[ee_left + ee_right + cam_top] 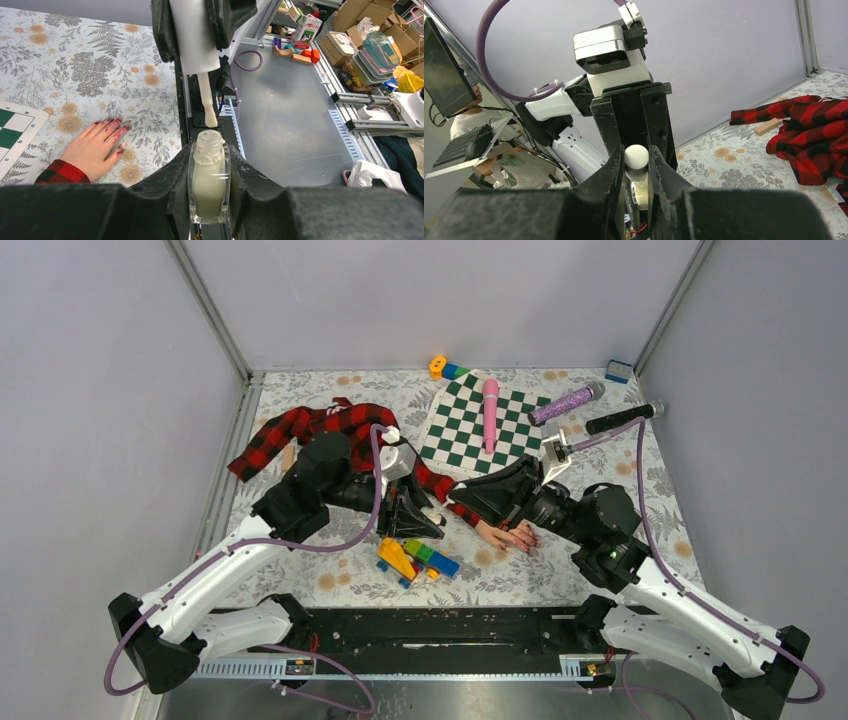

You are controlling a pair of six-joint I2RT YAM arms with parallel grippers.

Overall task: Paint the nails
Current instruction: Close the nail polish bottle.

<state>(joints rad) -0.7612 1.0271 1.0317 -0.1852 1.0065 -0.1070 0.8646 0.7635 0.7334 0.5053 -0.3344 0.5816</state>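
Note:
My left gripper (412,516) (208,156) is shut on a small pale bottle (208,182) with an open neck. My right gripper (466,496) (637,161) is shut on the bottle's white cap (636,157) (194,37). The cap's pale brush (208,102) hangs just above the bottle neck. The pale pink mannequin hand (508,535) (92,149) lies flat on the floral cloth, right of the bottle in the top view. Its nails (118,125) are smeared dark red. Its red-black plaid sleeve (320,430) (819,132) runs back left under the arms.
A green-white checkered mat (478,425) with a pink tube (490,412) lies behind the grippers. A glittery purple cylinder (566,402) and a black cylinder (622,418) lie at the back right. Toy bricks (412,558) lie near the front edge. A blue block (618,371) sits in the far right corner.

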